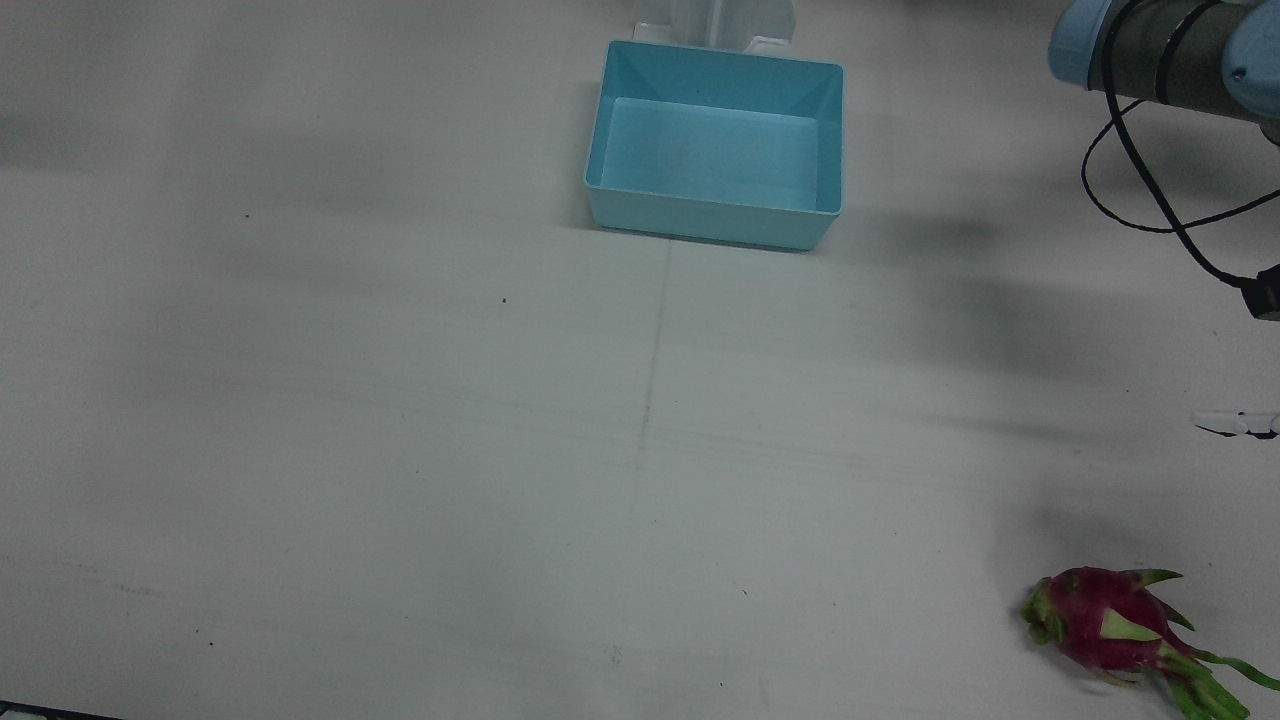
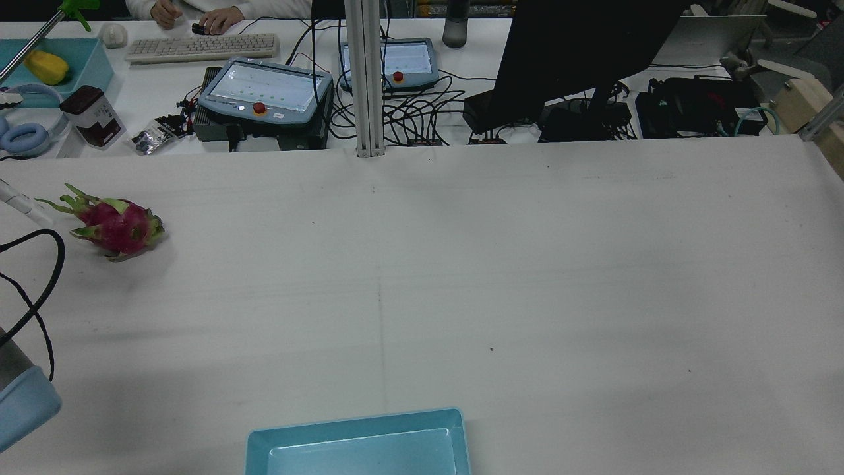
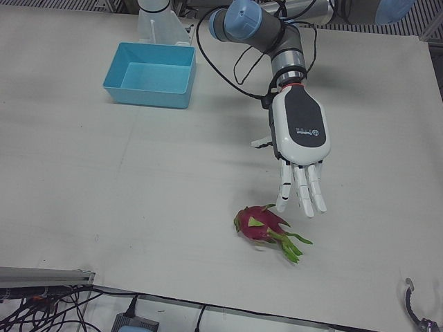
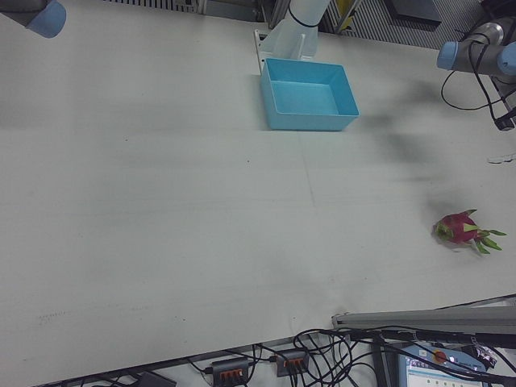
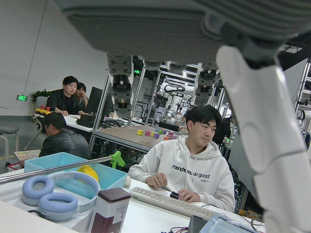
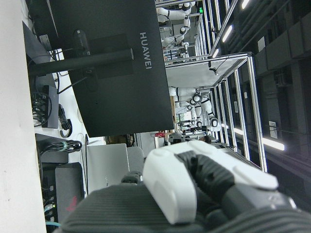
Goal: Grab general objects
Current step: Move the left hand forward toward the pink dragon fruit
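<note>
We are at the start of the grasp: nothing is held yet. The dragon fruit [image 3: 261, 225] lies on its side on the white bench [image 3: 138, 194], near the operators' edge on our left half, its green leafy tail pointing away from the bin. In the left-front view our left hand [image 3: 299, 149] hangs over the bench just beside the fruit, palm down, fingers [image 3: 302, 191] straight and spread apart, holding nothing. The fingertips are well above the fruit, and none of them touches it.

The light blue bin [image 3: 149, 74] sits well apart from the fruit, close to the pedestal at the robot's side of the bench, and it is empty.

Our right hand [image 6: 194, 187] appears only in its own camera, which looks past it at a Huawei monitor [image 6: 112, 68]; we cannot tell whether its fingers are apart or together.

As we judge it, the whole grasp remains: bring the left hand over the body of the fruit, close the fingers around it and lift. The bin probably receives it afterwards, though the task does not say so.
</note>
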